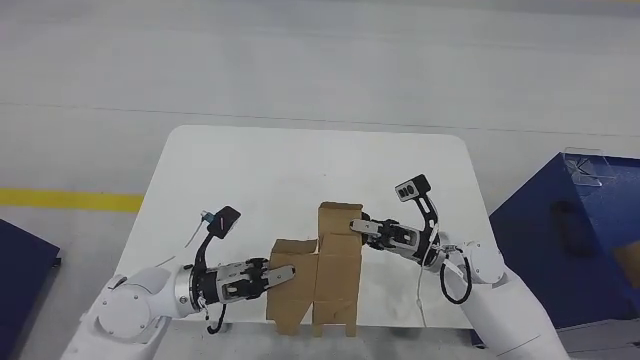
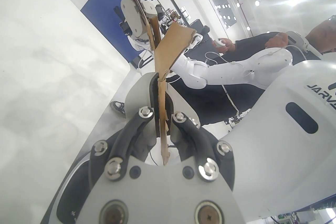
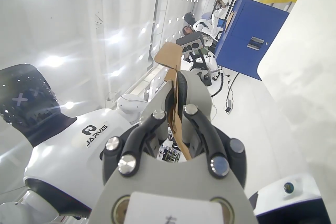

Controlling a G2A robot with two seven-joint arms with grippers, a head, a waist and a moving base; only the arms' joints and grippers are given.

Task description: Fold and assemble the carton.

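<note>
While two grippers hold it from either side, a brown carton [image 1: 325, 270] sits at the middle of the table's [image 1: 300, 160] near edge. The left gripper [image 2: 158, 83] is clamped on one thin cardboard edge, its fingers pressed against both faces. The right gripper [image 3: 176, 83] pinches the opposite side the same way, fingers closed on the board. From above, the carton shows as several joined panels and flaps, partly unfolded, with one flap pointing toward the table's far edge. Its lower end reaches the near edge, and it is hard to tell whether it rests on the table or hangs just above it. In both wrist views the carton appears edge-on, so its faces and folds are mostly hidden.
</note>
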